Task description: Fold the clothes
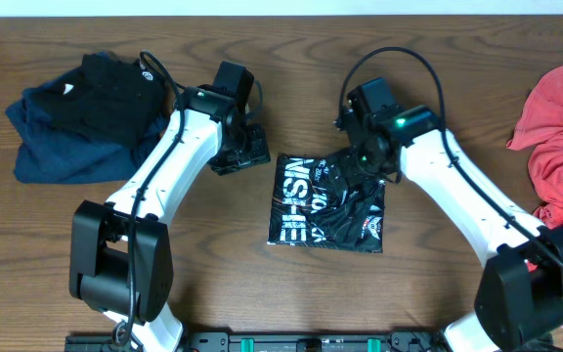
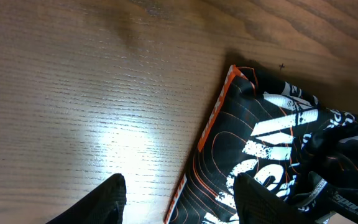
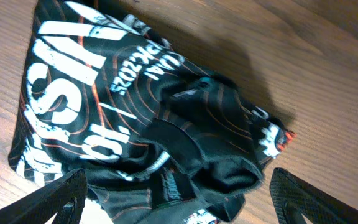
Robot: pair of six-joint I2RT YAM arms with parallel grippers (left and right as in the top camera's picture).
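The black jersey point(image 1: 327, 203) with orange contour lines and white lettering lies folded into a small rectangle at the table's middle, its right part bunched. My left gripper point(image 1: 240, 156) is open and empty just left of the jersey's top left corner; the left wrist view shows its fingers point(image 2: 182, 202) straddling the jersey's orange edge point(image 2: 213, 121). My right gripper point(image 1: 368, 161) is open above the jersey's top right part; the right wrist view shows its fingers point(image 3: 179, 199) wide apart over the rumpled folds point(image 3: 185, 130). A coral-red garment point(image 1: 560, 127) lies at the right edge.
A pile of dark navy and black clothes point(image 1: 81, 117) lies at the back left, beside the left arm. Bare wooden table point(image 1: 213, 264) surrounds the jersey.
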